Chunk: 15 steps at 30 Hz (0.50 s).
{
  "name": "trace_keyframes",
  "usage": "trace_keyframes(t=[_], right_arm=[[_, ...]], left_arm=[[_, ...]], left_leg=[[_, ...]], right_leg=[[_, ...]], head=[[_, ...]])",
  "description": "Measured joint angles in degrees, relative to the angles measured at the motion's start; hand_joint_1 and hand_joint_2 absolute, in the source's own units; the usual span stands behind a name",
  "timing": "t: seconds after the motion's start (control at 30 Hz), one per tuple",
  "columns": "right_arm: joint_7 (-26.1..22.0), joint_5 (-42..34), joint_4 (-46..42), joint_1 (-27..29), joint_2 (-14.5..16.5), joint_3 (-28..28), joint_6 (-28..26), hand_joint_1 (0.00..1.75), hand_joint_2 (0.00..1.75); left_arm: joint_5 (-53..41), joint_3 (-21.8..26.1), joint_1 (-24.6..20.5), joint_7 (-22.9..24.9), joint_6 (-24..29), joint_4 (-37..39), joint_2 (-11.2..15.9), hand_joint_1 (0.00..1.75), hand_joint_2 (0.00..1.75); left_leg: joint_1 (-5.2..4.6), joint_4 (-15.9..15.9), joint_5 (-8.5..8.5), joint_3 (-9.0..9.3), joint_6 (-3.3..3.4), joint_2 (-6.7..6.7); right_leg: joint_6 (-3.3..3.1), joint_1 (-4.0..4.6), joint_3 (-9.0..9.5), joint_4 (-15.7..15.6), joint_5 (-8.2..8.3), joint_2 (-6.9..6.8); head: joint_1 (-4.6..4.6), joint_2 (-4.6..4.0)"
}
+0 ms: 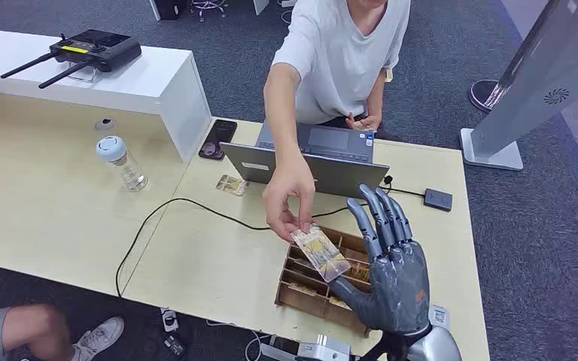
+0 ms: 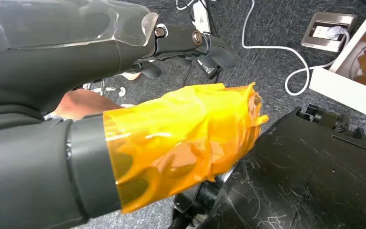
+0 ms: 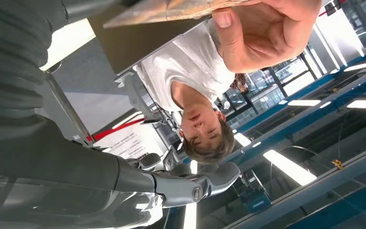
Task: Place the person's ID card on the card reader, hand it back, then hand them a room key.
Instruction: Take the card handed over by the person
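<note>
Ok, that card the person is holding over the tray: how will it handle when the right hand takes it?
The card looks thin and flat, probably stiff and light. Its surface looks glossy, so it may slip between the fingers. The person's hand pinches just one end and it stays straight, so it likely won't flop.

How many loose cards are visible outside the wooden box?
2. One patterned card is pinched by the person's hand above the compartmented wooden box, against the robot's grey right hand. Another card lies on the pale table beside the grey laptop. More may be hidden.
</note>
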Motion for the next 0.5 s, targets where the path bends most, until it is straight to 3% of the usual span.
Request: trace_keyframes(t=[0.2, 0.5], right_arm=[[-0.09, -0.17, 0.00, 0.01, 0.00, 0.00, 0.09, 1.67, 1.75], [-0.27, -0.42, 0.00, 0.01, 0.01, 0.00, 0.09, 1.75, 1.75]], left_arm=[[-0.83, 0.88, 0.65, 0.05, -0.61, 0.00, -0.26, 0.00, 0.00], [-1.33, 1.71, 0.94, 0.07, -1.00, 0.00, -0.36, 0.00, 0.00]], left_leg=[[0.00, 0.00, 0.00, 0.00, 0.00, 0.00], [0.00, 0.00, 0.00, 0.00, 0.00, 0.00]], right_leg=[[0.00, 0.00, 0.00, 0.00, 0.00, 0.00], [0.00, 0.00, 0.00, 0.00, 0.00, 0.00]], head=[[0.01, 0.00], [0.00, 0.00]])
